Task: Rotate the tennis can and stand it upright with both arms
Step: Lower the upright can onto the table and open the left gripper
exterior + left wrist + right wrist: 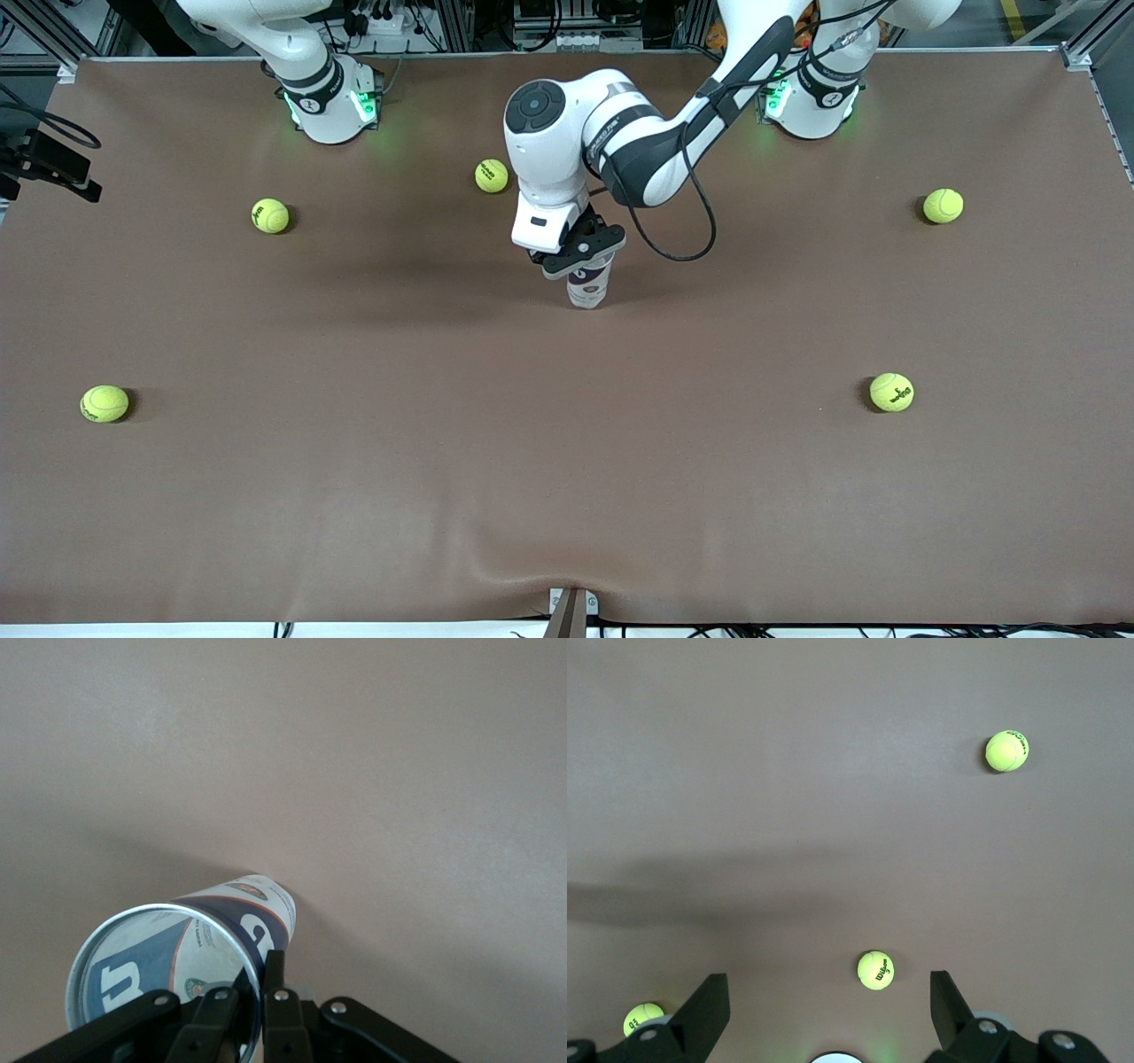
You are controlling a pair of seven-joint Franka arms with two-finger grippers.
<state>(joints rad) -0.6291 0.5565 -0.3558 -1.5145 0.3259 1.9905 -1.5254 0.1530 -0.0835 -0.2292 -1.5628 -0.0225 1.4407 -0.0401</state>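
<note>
Left hand grips the tennis can's rim, navy "W" label showing; right hand waits spread wide.

The front camera is looking down from high across the counter, facing both arm bases along its top edge and taking in the whole brown surface. The left wrist camera is sitting very close above the tennis can, peering past the left claw at its open rim; the front view is showing that same can mid-counter. The right wrist camera is hanging higher, looking down between the right claw fingers at three tennis balls that the front view is also showing.
</note>
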